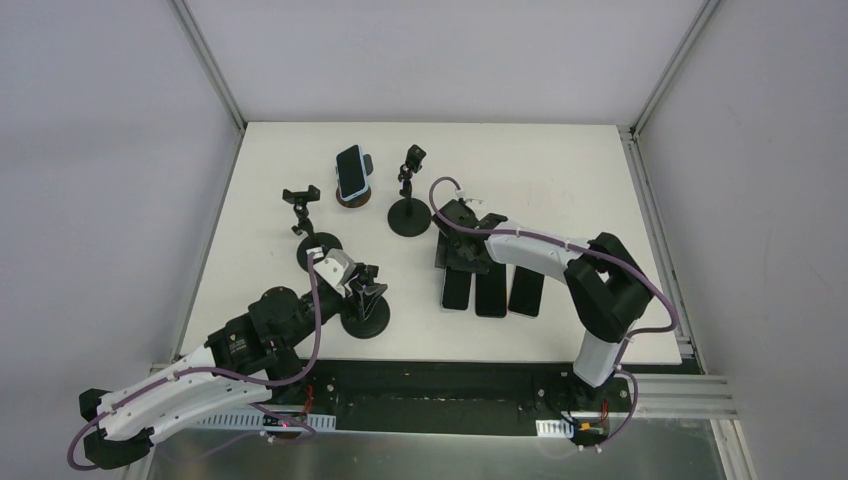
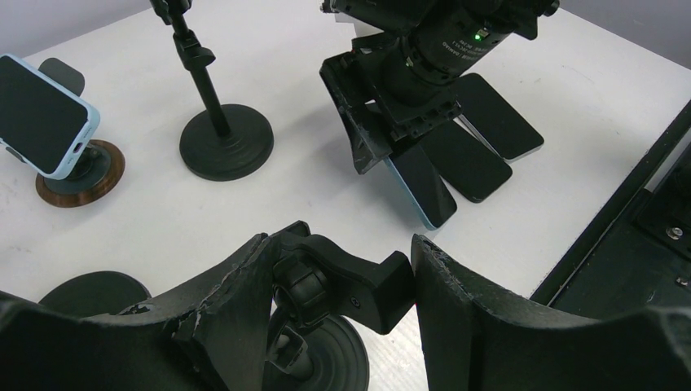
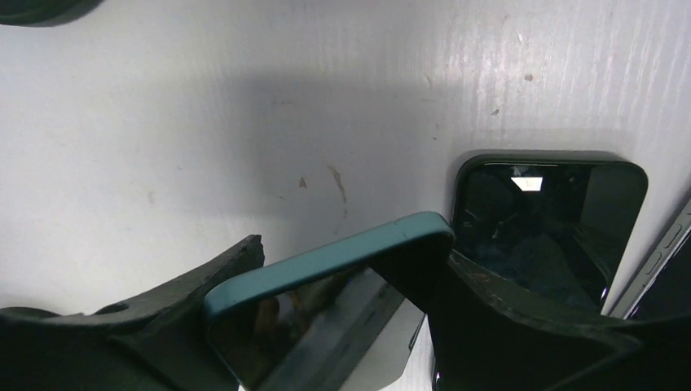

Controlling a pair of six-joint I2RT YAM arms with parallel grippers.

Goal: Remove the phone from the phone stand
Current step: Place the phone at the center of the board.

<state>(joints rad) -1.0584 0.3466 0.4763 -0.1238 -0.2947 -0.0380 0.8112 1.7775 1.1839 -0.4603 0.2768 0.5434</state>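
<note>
My left gripper (image 1: 362,285) (image 2: 342,261) is shut on the clamp head of a black phone stand (image 2: 358,285), whose round base (image 1: 368,318) sits near the table's front. The clamp holds no phone. My right gripper (image 1: 462,245) (image 3: 350,261) is shut on a phone in a teal case (image 3: 326,261) (image 2: 420,183). That phone is tilted, its low end at the table beside two flat phones. Another phone, in a light blue case (image 1: 351,170) (image 2: 41,114), leans in a stand with a brown base at the back.
Two dark phones (image 1: 491,295) (image 1: 526,290) lie flat to the right of the teal one. Two empty black stands (image 1: 318,250) (image 1: 408,215) stand mid-table. The table's front edge (image 1: 450,350) runs just behind both arm bases.
</note>
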